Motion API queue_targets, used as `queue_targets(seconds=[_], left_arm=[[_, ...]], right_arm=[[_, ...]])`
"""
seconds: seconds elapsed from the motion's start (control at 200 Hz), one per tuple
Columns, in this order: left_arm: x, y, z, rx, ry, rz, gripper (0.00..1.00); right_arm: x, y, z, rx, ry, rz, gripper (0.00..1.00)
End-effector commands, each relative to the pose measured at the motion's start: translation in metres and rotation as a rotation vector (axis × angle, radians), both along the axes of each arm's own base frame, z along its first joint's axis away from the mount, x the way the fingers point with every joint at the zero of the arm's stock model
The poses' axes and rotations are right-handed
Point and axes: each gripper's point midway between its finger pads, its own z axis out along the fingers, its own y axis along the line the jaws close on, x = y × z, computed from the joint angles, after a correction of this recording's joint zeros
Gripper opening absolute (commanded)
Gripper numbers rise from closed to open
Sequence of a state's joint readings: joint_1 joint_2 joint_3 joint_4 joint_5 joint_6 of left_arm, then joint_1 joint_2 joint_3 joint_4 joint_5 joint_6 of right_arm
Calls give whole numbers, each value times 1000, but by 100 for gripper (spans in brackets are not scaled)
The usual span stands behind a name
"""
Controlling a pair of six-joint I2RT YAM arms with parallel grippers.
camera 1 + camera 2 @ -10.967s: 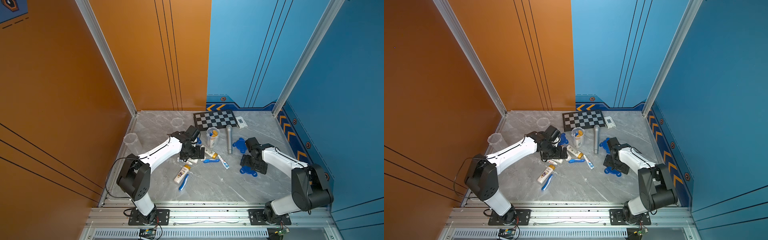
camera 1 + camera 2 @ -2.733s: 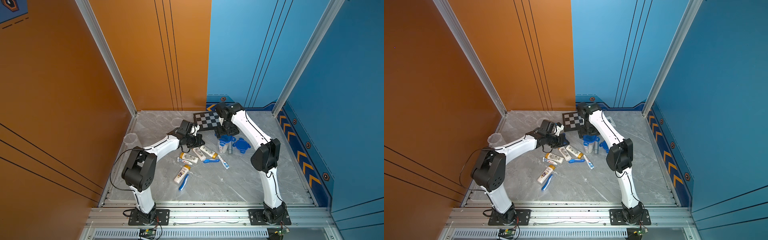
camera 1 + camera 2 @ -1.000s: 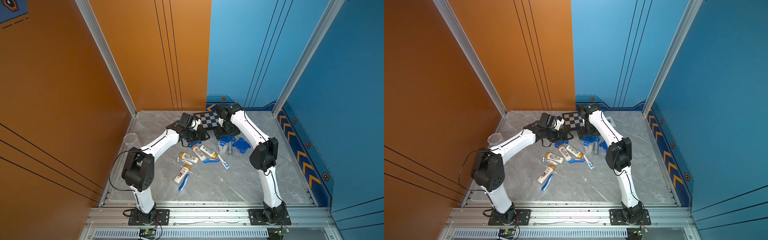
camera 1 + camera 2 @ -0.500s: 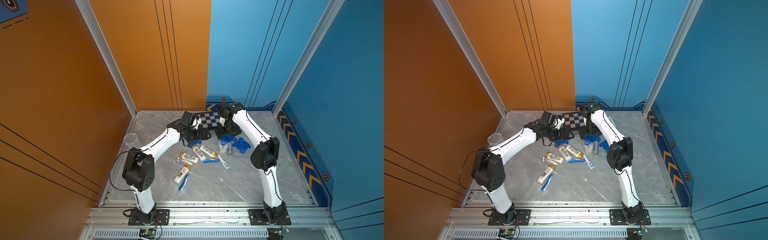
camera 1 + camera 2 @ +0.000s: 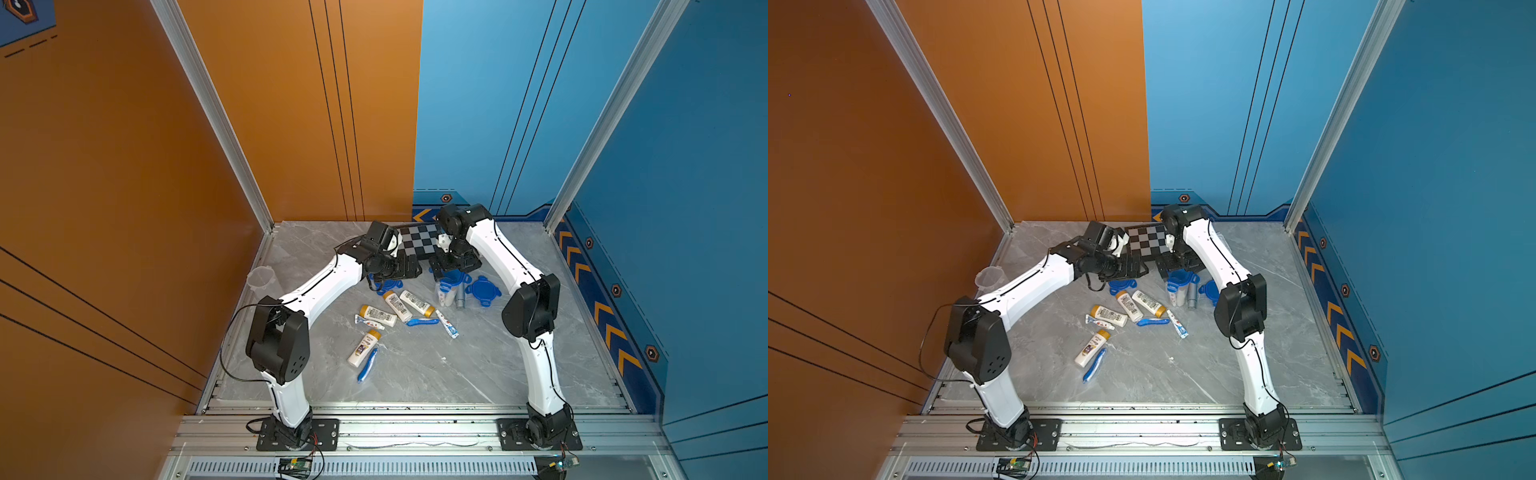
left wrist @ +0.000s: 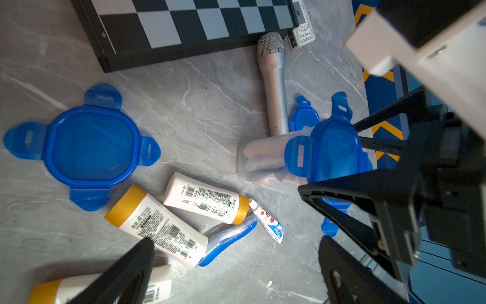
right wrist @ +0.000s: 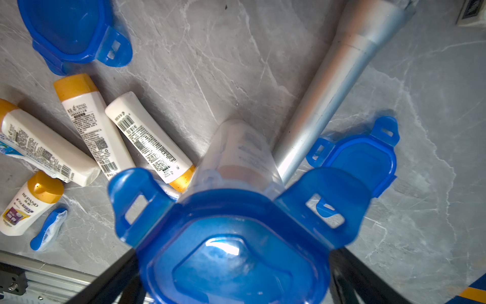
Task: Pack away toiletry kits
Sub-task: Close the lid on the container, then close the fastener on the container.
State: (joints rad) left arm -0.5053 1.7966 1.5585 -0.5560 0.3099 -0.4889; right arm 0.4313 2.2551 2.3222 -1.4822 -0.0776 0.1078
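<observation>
Shows packed clear cup w/ blue lid upright near surface's middle beside mic, right claw spread wide astride lid, left claw open, empty; prob. light, slick, thin-walled, so best taken at stiffer lid rim.

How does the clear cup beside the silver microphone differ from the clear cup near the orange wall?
The cup by the microphone wears a blue lid; the cup by the wall is open. The cup by the microphone holds a white bottle; the cup by the wall looks empty. Both are clear plastic and stand upright.
</observation>
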Motion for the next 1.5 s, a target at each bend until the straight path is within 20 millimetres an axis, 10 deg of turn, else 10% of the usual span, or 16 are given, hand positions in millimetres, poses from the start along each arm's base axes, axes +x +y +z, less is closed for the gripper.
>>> queue_targets(seconds=[0.0,0.536,0.861,1.086,1.491], left_arm=[[3,0,8,11,-12,-30,99],[17,1,7,-4,3,-83,99],[25,-18,29,149,-91,-182,96],[32,-51,21,243,-150,-276,97],[36,-71,-1,312,-171,-316,97]], right_arm=[[-2,-7,20,0,-42,-22,100],[-8,0,48,28,-92,-36,100],[-38,-53,86,19,-141,-253,100],[-69,-66,65,232,-79,-451,100],[-28,-54,35,311,-71,-530,95]])
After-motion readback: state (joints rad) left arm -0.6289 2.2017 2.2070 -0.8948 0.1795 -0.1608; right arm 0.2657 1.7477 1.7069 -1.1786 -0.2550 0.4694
